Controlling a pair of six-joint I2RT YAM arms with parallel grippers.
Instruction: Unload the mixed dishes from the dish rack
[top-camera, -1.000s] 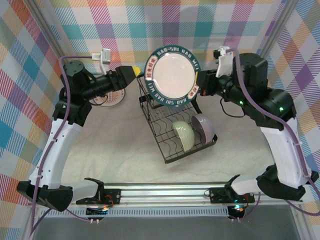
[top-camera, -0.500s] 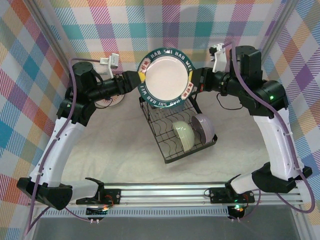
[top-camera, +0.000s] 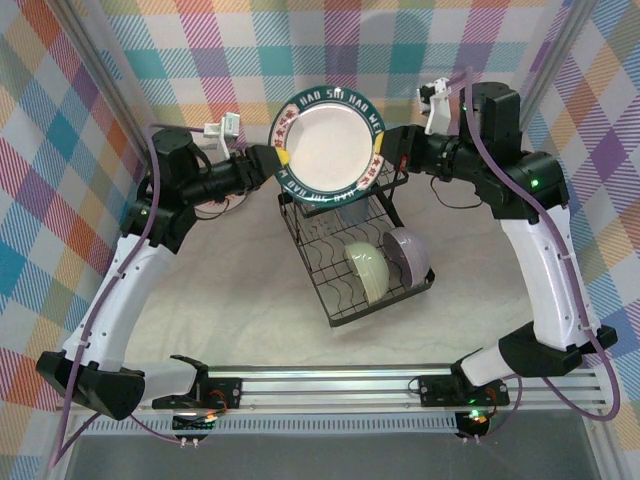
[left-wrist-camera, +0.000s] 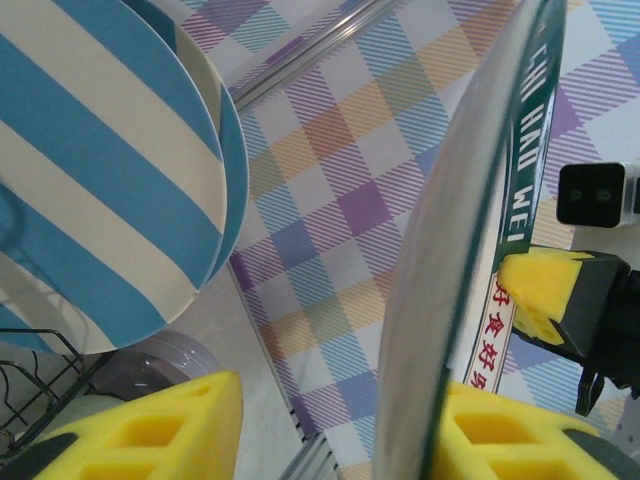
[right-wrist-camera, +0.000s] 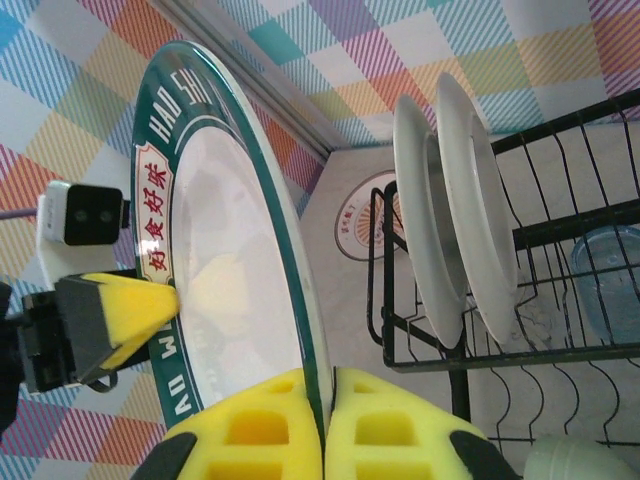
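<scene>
While the right gripper (right-wrist-camera: 325, 410) is clamped tight on one rim of the green-rimmed plate (top-camera: 330, 150), with a yellow pad pressed to each face, we see the left gripper (left-wrist-camera: 335, 425) closing around the opposite rim. The plate's edge runs between its pads, close against one of them and with a clear gap to the other. We find the plate spanning the space between the two sets of jaws, its white face turned to the overhead camera, over the far end of the dish rack (top-camera: 345, 300). Beside the left jaws, two blue-striped plates (left-wrist-camera: 90, 180) stand close together. Off to the side of the right jaws, the tumbler (right-wrist-camera: 605, 270) sits inside the rack. Well apart from both sets of jaws, the pale green bowl (top-camera: 366, 270) and the lavender bowl (top-camera: 408, 252) lean together at the rack's near end
</scene>
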